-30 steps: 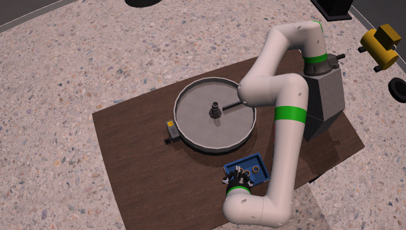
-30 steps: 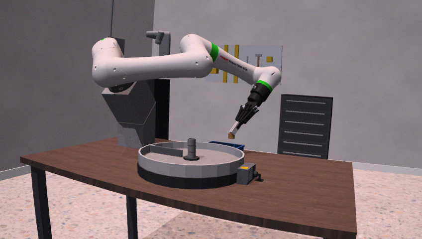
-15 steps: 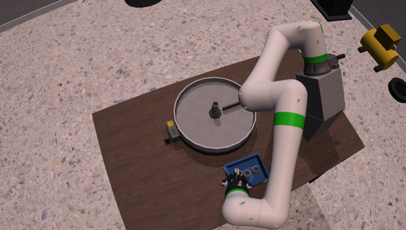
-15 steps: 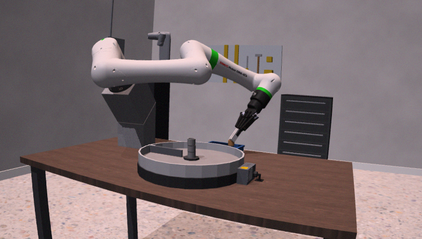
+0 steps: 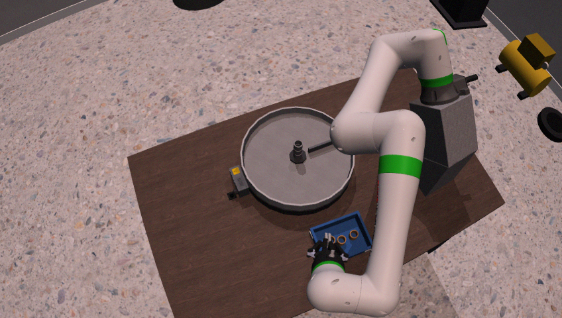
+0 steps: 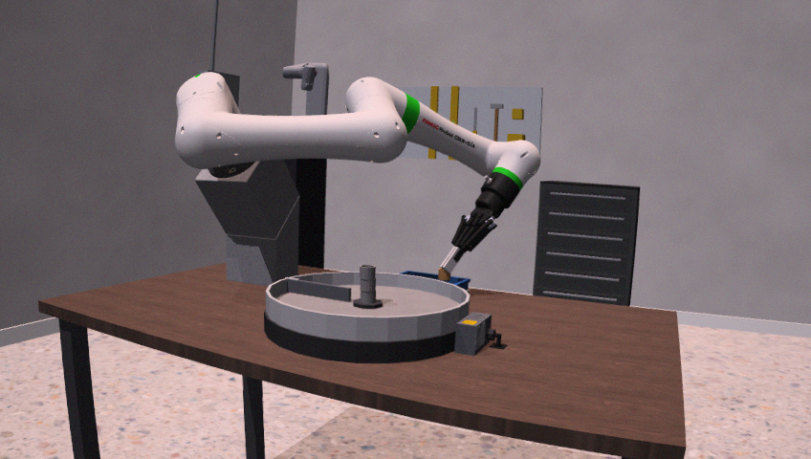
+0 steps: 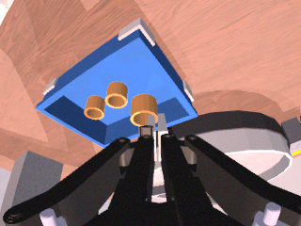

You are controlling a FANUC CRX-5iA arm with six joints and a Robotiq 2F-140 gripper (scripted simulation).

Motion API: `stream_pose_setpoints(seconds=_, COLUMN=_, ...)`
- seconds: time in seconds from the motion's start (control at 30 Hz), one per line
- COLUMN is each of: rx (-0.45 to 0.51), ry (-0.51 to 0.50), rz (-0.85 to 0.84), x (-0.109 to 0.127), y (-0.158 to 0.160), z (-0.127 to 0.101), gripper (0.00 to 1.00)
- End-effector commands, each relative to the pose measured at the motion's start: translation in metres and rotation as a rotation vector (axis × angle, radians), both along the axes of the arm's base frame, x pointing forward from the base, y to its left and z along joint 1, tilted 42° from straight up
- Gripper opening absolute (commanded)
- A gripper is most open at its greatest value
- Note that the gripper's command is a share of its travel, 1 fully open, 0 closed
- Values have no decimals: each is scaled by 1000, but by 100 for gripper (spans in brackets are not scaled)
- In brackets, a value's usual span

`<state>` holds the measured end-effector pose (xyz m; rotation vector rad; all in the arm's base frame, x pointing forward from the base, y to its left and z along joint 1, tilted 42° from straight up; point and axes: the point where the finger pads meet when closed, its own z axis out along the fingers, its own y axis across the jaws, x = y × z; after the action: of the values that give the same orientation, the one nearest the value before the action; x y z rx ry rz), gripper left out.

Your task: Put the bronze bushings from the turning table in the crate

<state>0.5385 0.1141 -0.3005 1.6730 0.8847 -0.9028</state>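
grey walls, a dark drawer cabinet over on the far right, and a brown worktop with the fun stuff on it. from where i'm standing the turning table is nearer, and the blue crate is on its far side, a bit to the right.

so, progress check: two bronze bushings are standing in the crate, one just beside the other. the third bushing is down at the crate too, but the pincer is clenched on it, looks like by its wall. can't tell if it's touching the crate floor.

i can't spot any bronze on the turning table, though the arm covers a bit of its rim from above. there's a grey stacked column in the middle, which could be the steel bushings, can't swear to it. either way it should stay put.

imo this is nearly done: set number three down, open up, back off. only worry is it tipping or bumping its neighbour on release.
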Motion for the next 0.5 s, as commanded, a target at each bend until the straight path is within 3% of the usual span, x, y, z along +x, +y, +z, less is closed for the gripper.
stream_pose_setpoints(seconds=0.0, rx=0, ry=0, rz=0, x=0, y=0, z=0, gripper=0)
stream_pose_setpoints(seconds=0.47, rx=0, ry=0, rz=0, x=0, y=0, z=0, gripper=0)
